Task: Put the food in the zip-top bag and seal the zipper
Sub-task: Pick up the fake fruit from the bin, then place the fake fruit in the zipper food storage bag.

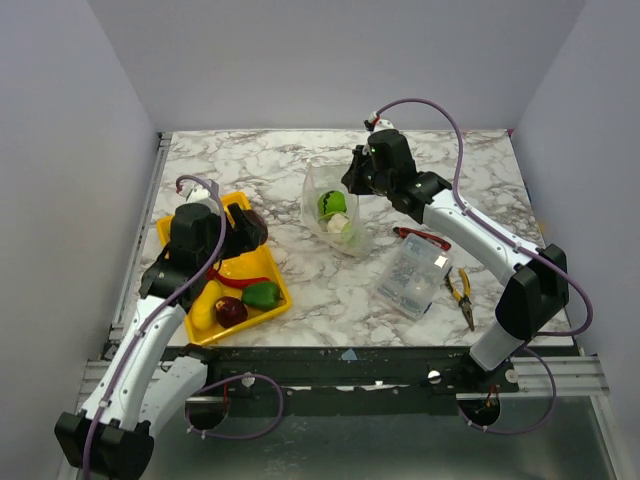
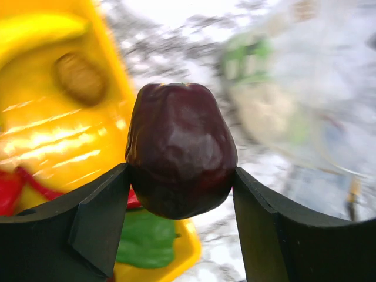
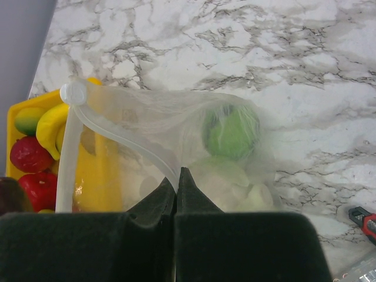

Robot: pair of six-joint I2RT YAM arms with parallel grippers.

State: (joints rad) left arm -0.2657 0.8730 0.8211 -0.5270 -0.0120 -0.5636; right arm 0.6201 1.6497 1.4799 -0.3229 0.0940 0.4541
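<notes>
Left wrist view: the left gripper (image 2: 181, 179) clamps a dark red fruit (image 2: 181, 150) above the yellow tray (image 2: 53, 141), while the right gripper (image 3: 177, 185), jaws pinched shut on the zipper (image 3: 117, 132), holds the clear bag (image 3: 147, 114) open, apparently to receive it.

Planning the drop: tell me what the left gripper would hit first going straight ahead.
Likely the white marble tabletop; the clear plastic zip-top bag sits off to the right. Depth unclear.
</notes>
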